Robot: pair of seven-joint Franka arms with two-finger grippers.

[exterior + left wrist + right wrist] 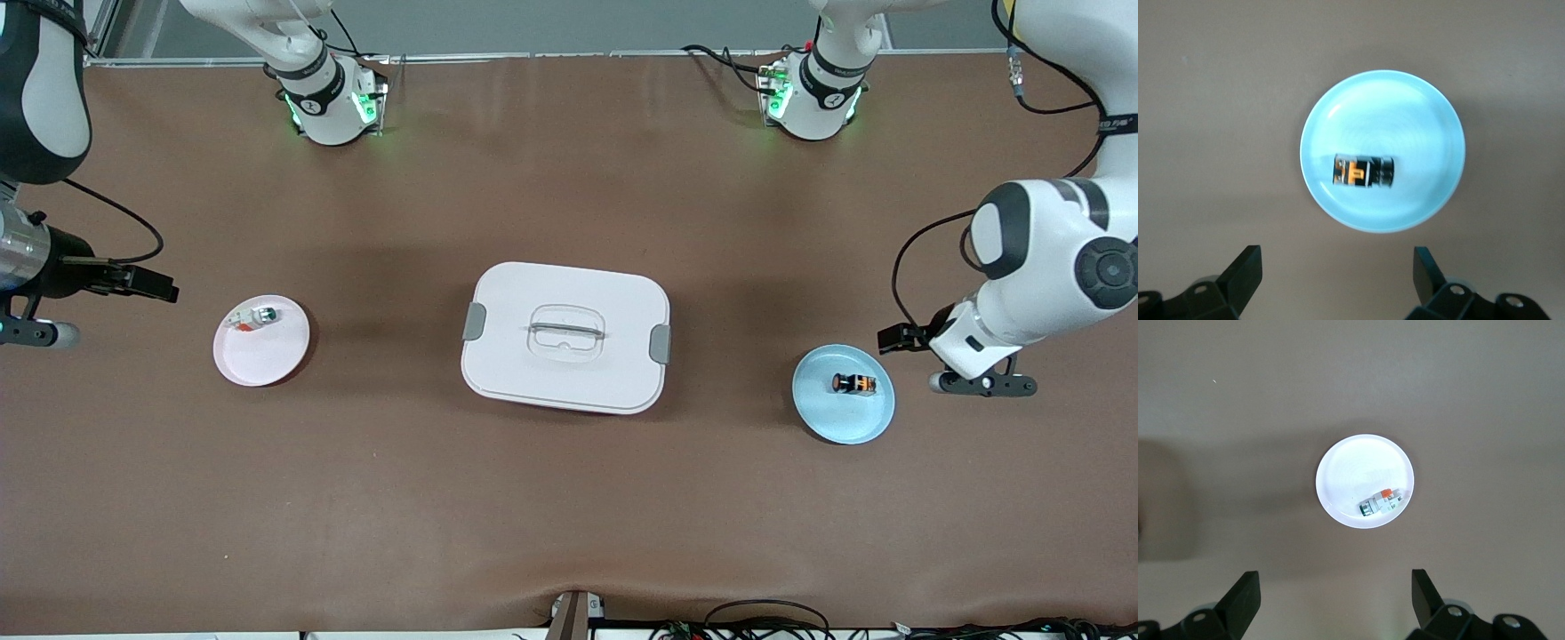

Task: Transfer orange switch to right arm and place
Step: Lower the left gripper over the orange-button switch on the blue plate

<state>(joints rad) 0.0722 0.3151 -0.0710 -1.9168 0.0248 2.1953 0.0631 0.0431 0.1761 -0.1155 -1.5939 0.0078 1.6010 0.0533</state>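
Observation:
The orange switch (853,384), a tiny black block with orange markings, lies on its side on a light blue plate (845,425) toward the left arm's end of the table. In the left wrist view the switch (1363,171) lies near the middle of the plate (1405,113). My left gripper (900,339) hangs open and empty over the table beside that plate; its fingers stand wide apart in its wrist view (1337,260). My right gripper (151,286) is open and empty over the table at the right arm's end; it also shows in its wrist view (1335,581).
A pink plate (258,363) near the right gripper holds a small whitish-green piece with an orange tip (253,317); both show in the right wrist view, plate (1351,467) and piece (1381,502). A white lidded container (533,378) sits mid-table between the plates.

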